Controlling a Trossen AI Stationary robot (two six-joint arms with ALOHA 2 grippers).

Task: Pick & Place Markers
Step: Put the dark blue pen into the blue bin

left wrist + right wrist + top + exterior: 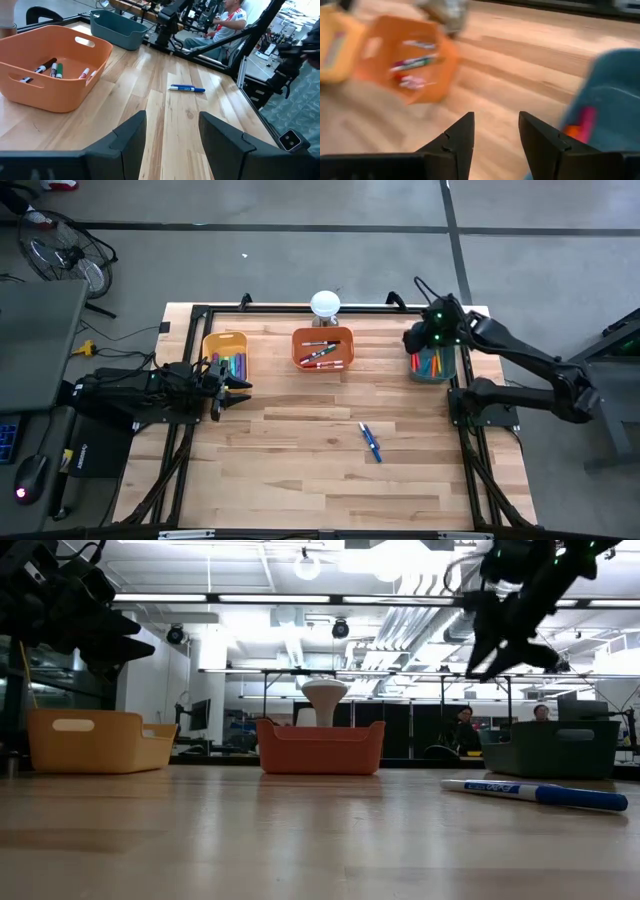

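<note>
Two blue markers lie flat on the wooden table, right of centre, also seen in the low view as the marker (540, 792) and in the left wrist view as the markers (186, 89). More markers lie in the orange bin (323, 348), the yellow bin (226, 355) and the teal bin (433, 365). My right gripper (495, 135) hangs open and empty above the teal bin's left rim (605, 95), slanting down. My left gripper (172, 130) rests open at the table's left, beside the yellow bin, pointing toward the right edge.
A white round-topped stand (325, 305) sits behind the orange bin at the far edge. Black frame rails run along the table's far, left and right sides. Bare wood spreads over the middle and near half of the table. People sit in the room beyond.
</note>
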